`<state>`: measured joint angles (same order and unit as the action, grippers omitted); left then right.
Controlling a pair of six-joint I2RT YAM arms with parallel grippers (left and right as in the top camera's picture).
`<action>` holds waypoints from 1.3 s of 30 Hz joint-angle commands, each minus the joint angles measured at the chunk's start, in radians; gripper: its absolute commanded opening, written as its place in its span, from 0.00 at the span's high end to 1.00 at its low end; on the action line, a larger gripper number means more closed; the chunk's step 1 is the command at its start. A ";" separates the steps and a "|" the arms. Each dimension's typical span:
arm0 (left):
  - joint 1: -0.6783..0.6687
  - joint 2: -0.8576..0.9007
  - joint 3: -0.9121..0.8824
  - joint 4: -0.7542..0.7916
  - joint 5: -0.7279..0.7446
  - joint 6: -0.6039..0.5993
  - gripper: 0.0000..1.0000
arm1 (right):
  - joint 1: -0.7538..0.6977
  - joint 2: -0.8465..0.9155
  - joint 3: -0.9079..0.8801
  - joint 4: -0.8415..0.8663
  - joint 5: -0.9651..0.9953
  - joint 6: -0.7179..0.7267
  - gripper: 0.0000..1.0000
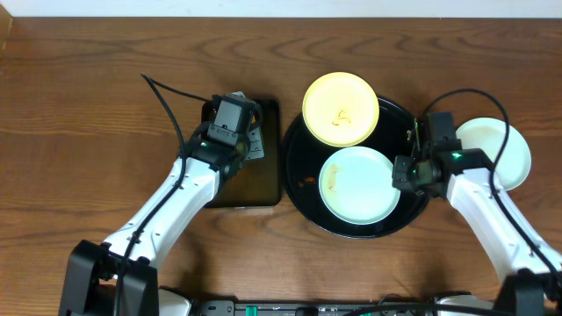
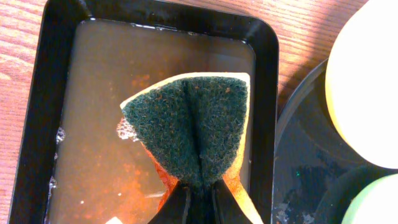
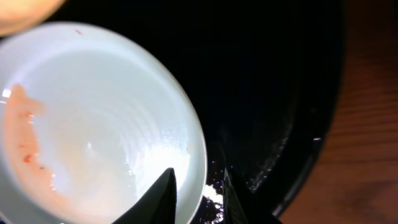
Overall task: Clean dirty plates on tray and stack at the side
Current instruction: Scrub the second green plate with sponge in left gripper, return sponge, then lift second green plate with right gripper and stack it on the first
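Robotics lab bench, wooden table (image 1: pixel 88 70), two white arms (image 1: pixel 167 206), mock dishwashing props, basin (image 2: pixel 37 124), sponge (image 2: pixel 186 124), smeared plates (image 1: pixel 341 107)

Two smeared plates (image 1: pixel 357 183) on black tray (image 1: pixel 299 149)

A brown wood-grain table (image 1: pixel 88 53) carries a rectangular black basin of brownish water (image 1: pixel 277 158) just beside a large round glossy black tray (image 1: pixel 299 158). A pale mint-white round plate (image 1: pixel 514 154) lies on the wood near the tray's other side.

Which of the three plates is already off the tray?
The pale mint-white plate at far right, lying on the wooden table beside the tray; the yellow plate and other mint-white plate sit on the tray.
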<state>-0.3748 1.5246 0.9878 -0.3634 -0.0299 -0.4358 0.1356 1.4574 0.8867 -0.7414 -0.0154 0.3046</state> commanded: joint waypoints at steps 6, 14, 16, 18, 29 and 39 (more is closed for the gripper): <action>0.005 -0.002 -0.002 -0.003 -0.011 0.020 0.92 | 0.009 0.156 -0.019 0.040 -0.054 0.005 0.74; 0.005 -0.002 -0.002 -0.003 -0.012 0.020 0.92 | 0.009 0.230 -0.019 0.096 -0.072 0.006 0.99; 0.005 -0.002 -0.002 -0.003 -0.011 0.020 0.92 | 0.008 0.228 -0.019 0.106 -0.071 0.005 0.99; 0.005 -0.002 -0.002 -0.003 -0.011 0.020 0.92 | 0.007 0.223 -0.018 0.111 -0.067 0.005 0.99; 0.005 -0.002 -0.002 -0.003 -0.012 0.020 0.92 | 0.006 -0.018 0.005 0.112 0.067 -0.139 0.99; 0.005 -0.002 -0.002 -0.003 -0.012 0.020 0.92 | 0.095 -0.213 0.005 0.258 0.308 -0.378 0.99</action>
<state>-0.3748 1.5246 0.9878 -0.3641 -0.0299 -0.4358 0.1627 1.2854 0.8803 -0.5159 0.1799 0.0181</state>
